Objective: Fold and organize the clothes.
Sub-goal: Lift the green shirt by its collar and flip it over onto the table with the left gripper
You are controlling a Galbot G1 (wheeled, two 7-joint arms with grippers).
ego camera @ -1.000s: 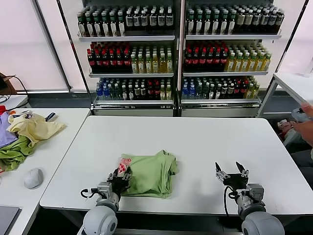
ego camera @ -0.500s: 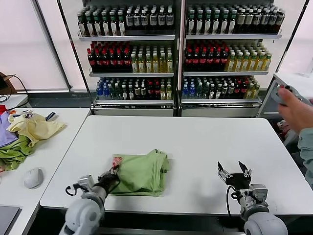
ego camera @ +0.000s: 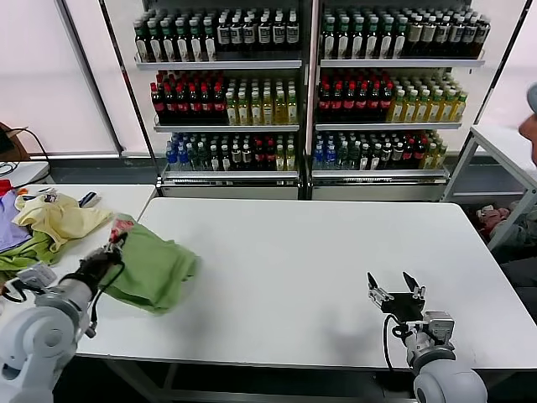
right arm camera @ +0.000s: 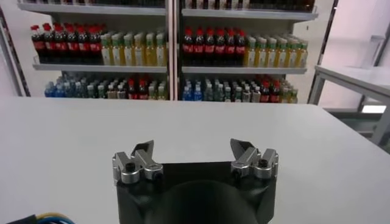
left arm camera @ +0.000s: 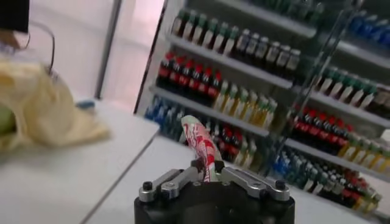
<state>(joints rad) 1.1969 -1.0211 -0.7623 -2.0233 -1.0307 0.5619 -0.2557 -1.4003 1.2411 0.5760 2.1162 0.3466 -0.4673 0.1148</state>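
Your left gripper (ego camera: 109,252) carried the folded polo shirt (ego camera: 151,270) leftward, jaws clenched on it; placing remains; right gripper (ego camera: 394,290) idles released

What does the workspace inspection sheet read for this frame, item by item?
Surface: white table, bare across its middle and right side.
Job's things: folded green polo shirt at the table's left edge, red-and-white patch uppermost.
Clutter: side table on the left carries a yellow garment, a darker green cloth and a purple cloth.
Grippers: left gripper shut on the shirt's patch edge; right gripper open, over the near right of the table.
Cables: black cable looped beside the right wrist.
Surroundings: shelves of bottles behind; a person at the right edge.
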